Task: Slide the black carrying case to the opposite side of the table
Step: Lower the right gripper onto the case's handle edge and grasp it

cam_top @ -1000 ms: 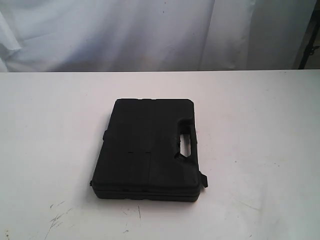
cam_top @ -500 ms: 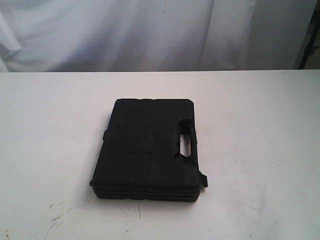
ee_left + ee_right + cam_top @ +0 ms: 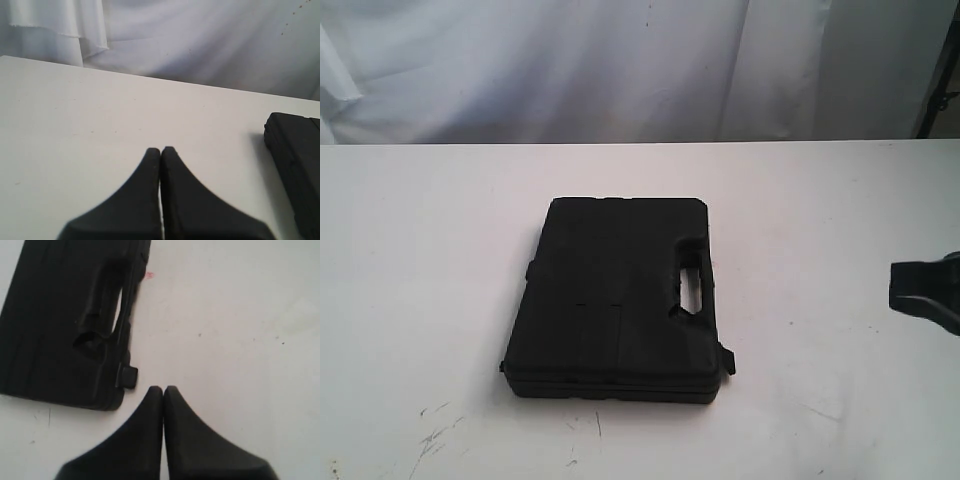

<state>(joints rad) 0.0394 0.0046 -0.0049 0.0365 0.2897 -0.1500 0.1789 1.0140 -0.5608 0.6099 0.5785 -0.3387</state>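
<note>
Now the case (image 3: 618, 300) lies flat near the middle of the white surface (image 3: 420, 250). The left fingers (image 3: 147, 175) and right fingers (image 3: 177, 415) are each pressed together on nothing, both clear of the case.

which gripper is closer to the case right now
The right gripper: its shut tips are high above the table, well to the right of the case. The left gripper sees only the case's edge across a stretch of table.
</note>
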